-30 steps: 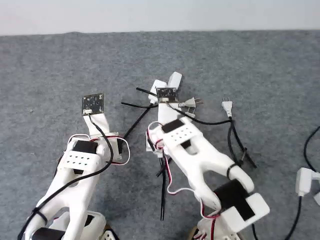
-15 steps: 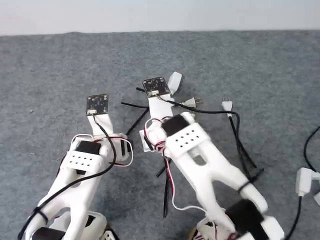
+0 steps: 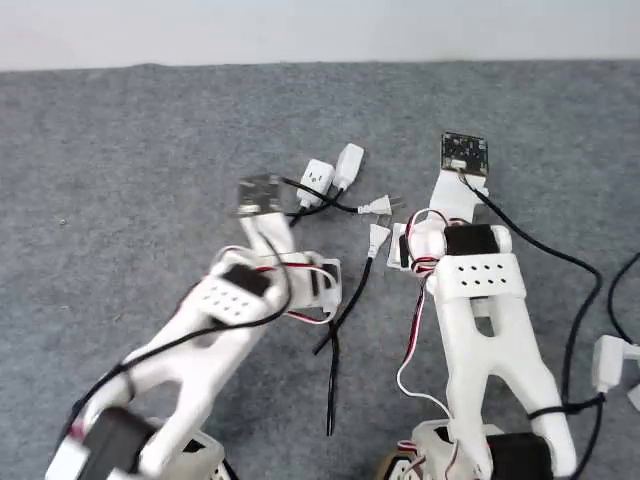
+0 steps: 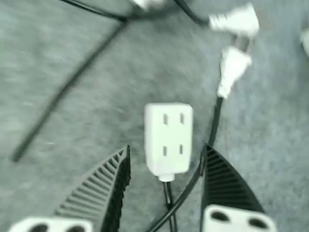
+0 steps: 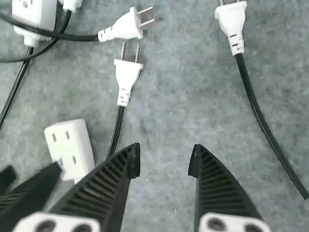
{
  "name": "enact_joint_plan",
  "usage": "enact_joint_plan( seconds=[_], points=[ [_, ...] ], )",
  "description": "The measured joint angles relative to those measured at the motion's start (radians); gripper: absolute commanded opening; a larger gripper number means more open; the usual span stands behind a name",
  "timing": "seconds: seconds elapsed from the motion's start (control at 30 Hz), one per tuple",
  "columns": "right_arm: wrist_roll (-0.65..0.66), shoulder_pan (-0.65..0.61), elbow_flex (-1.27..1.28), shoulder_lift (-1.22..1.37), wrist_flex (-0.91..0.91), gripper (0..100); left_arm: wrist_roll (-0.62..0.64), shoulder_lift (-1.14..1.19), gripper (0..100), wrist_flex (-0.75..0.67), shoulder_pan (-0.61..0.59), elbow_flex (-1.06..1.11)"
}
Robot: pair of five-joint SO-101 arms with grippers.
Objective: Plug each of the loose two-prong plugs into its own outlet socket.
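Observation:
My left gripper (image 4: 165, 149) is open, its fingers on either side of a white outlet socket block (image 4: 168, 137) lying flat on the carpet. Two loose white plugs (image 4: 236, 21) (image 4: 231, 67) lie beyond it. My right gripper (image 5: 165, 150) is open just above bare carpet. One plug (image 5: 128, 75) lies just ahead of it, a second plug (image 5: 128, 29) past that one, and a third plug (image 5: 232, 19) off to the side. The same socket block (image 5: 67, 147) lies beside the right gripper. In the high view two plugs (image 3: 378, 206) (image 3: 380, 237) lie between the arms.
Two more white socket blocks (image 3: 318, 178) (image 3: 348, 165) lie at the back of the grey carpet (image 3: 120, 150), with black cords (image 3: 335, 330) running toward the front. Another white block (image 3: 607, 362) lies at the right edge. A socket block (image 5: 34, 17) lies with crossing cords.
Both arms have swung to the right. The right arm left the middle cluster for the right side, and the left arm came over the socket block in the middle.

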Motion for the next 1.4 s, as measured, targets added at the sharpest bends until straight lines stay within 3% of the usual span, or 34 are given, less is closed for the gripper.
enact_joint_plan(
  seconds=[0.4,0.67,0.93,1.17,1.4],
  points=[
    [0.0,0.041,0.014,0.0,-0.063,17.4,0.081,0.336,21,0.054,0.035,-0.279],
    [0.0,0.041,0.014,0.0,-0.063,17.5,0.092,0.341,1,0.103,0.041,-0.318],
    [0.0,0.038,0.014,0.0,-0.063,17.5,0.025,0.373,3,0.12,0.034,-0.362],
    [0.002,0.038,0.014,0.0,-0.063,17.5,0.028,0.381,19,0.203,0.032,-0.408],
    [0.041,0.038,0.014,0.0,-0.063,17.4,0.129,0.387,23,0.245,0.035,-0.408]
  ],
)
